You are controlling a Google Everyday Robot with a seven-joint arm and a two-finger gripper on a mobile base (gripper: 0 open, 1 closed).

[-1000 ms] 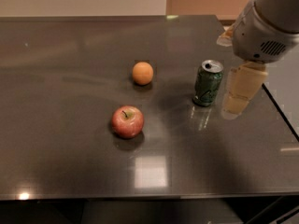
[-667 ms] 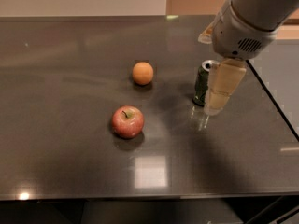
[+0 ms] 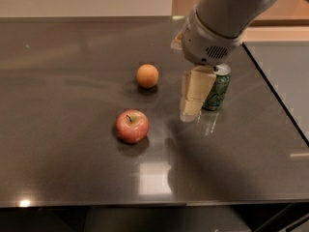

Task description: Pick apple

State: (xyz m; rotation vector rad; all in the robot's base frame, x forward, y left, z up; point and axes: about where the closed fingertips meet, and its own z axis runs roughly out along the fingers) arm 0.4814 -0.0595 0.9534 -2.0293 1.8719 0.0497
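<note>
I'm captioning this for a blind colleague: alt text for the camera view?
A round red apple sits untouched on a dark glossy table; the robot's cream gripper hovers to its right, beside a green drink can. A smooth orange fruit lies behind the apple.

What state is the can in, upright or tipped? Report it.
Upright: the can stands on its base on the table, silver top up. The gripper hangs beside it, toward the apple.

My cream-coloured gripper hangs well above the glossy dark grey table, beneath my pale grey arm and beside a green can with a silver top. The apple is red with yellowish patches and a dark stem. The round fruit beyond it is plain orange.
</note>
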